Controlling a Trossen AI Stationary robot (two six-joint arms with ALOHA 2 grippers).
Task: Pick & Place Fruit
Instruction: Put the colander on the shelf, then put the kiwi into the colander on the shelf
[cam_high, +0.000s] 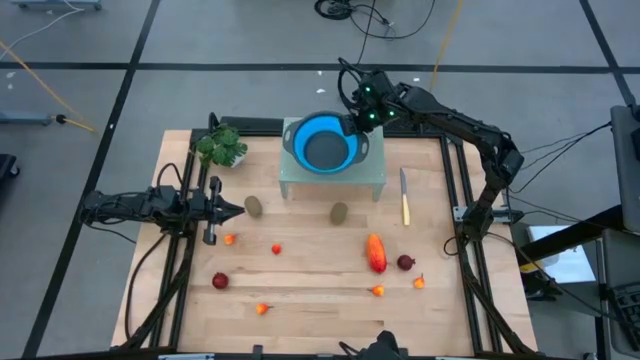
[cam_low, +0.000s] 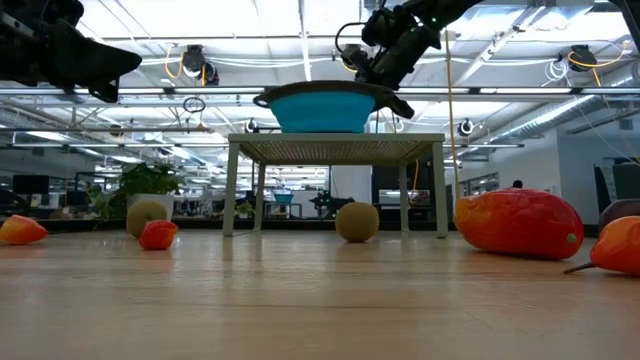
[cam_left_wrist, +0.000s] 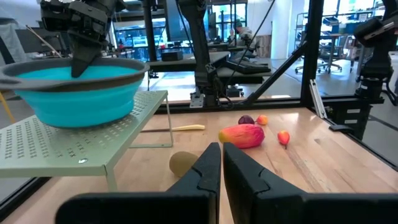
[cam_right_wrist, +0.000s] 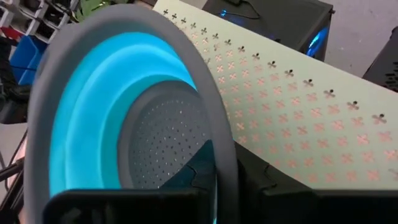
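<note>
Straddling the grey rim of the blue colander (cam_high: 326, 143) on the perforated green stand (cam_high: 375, 178): right gripper (cam_high: 358, 119), one finger inside the bowl and one outside, clamped on the rim. Hovering left of the stand, away from the colander: left gripper (cam_high: 238, 209), fingers pressed together, grasping nothing. Scattered on the wooden table (cam_high: 320, 300), all below the stand and clear of both grippers: two brown kiwis (cam_high: 254, 206), (cam_high: 340, 212) nearest the stand; long orange-red fruit (cam_high: 376, 252); dark red round fruit (cam_high: 405, 262), (cam_high: 220, 281); tiny orange-red pieces (cam_high: 276, 249). Lying right of the stand: yellow-handled knife (cam_high: 405, 197). Lying left of the stand: leafy bunch (cam_high: 222, 147).
</note>
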